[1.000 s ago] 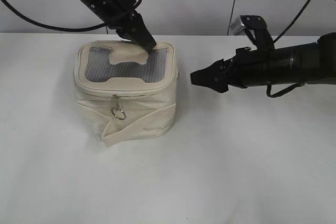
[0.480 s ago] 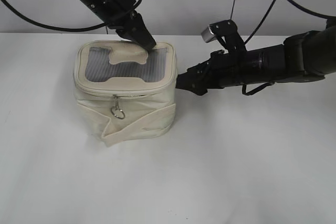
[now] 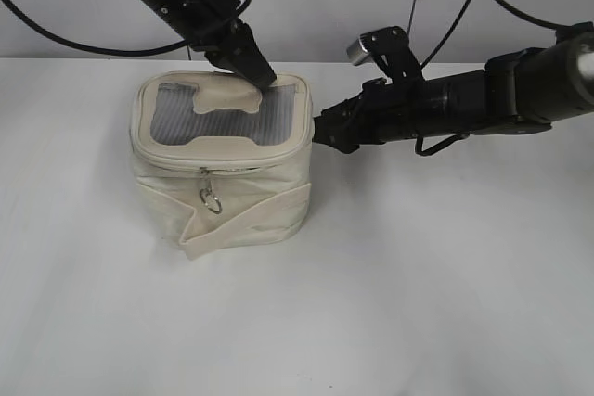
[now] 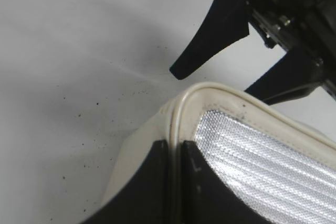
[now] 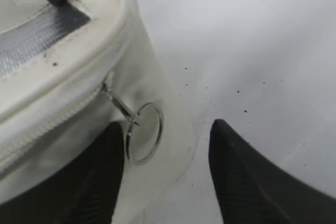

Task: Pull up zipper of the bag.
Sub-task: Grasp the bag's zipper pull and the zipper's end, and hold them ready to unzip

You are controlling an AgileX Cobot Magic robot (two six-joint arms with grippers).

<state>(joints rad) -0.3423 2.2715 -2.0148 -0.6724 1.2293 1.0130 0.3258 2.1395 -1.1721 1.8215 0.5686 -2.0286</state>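
The cream-white bag (image 3: 243, 194) stands on the table, left of centre. Its lid has a grey window panel (image 3: 232, 122). The zipper (image 3: 232, 166) runs round the lid rim, with one silver ring pull (image 3: 213, 201) hanging at the front. My left gripper (image 3: 264, 81) is shut on the lid's far right rim; the left wrist view shows its fingers pinching the rim piping (image 4: 175, 129). My right gripper (image 3: 324, 133) is open at the bag's right side. In the right wrist view a second ring pull (image 5: 144, 132) hangs from the zipper (image 5: 47, 124) between the open fingers (image 5: 165, 125), close to the left one.
The white table (image 3: 418, 275) extends in front and to the right of the bag. A pale wall stands close behind. Black cables (image 3: 455, 20) loop from both arms. The right gripper's fingers (image 4: 210, 38) show in the left wrist view past the bag's corner.
My right arm has moved left to the bag's right side, with its open fingers now beside the side ring pull. The left gripper and the bag have not moved.
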